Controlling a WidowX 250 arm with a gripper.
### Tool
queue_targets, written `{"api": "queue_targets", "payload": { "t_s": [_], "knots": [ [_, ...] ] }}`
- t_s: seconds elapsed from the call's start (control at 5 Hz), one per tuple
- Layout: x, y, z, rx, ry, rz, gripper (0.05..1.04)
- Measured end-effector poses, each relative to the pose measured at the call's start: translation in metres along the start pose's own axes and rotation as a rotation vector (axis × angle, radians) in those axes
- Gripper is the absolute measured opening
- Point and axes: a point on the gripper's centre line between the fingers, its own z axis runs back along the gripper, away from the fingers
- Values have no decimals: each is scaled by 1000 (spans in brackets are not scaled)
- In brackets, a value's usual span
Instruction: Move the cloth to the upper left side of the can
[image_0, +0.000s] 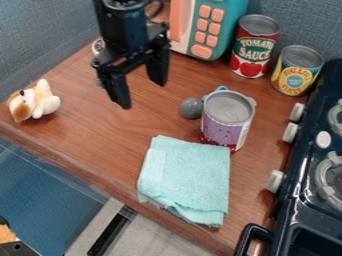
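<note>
The pincer (142, 94) hangs over the upper left part of the wooden counter (100, 135), its two fingers spread apart with nothing between them. The cloth (187, 175), pale turquoise and folded into a rough square, lies flat on the counter, lower in the view than the pincer and to its right, well apart from it.

The purple can (227, 120) stands upright just past the cloth's upper right corner; the cloth seems to touch its base, though the angle makes that hard to judge. So the cloth is below and to the left of the can in the view. A grey ball (191, 108) sits just beside the can, on its left, and a bit of something blue (222, 88) peeks out behind it.

A plush dog (33, 101) lies near the counter's left edge. At the back are a toy microwave (224, 30), a red can (254, 47) and a yellow can (296, 72). The black stove (300, 185) runs along the right.
</note>
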Motion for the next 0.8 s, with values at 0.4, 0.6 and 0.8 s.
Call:
{"api": "queue_targets", "payload": {
  "t_s": [0.4, 0.6, 0.8],
  "knots": [
    [-45, -15, -27, 19, 0, -161, 1001],
    [-56, -13, -44, 46, 6, -193, 1001],
    [-62, -3, -54, 60, 1, -216, 1001]
  ]
}}
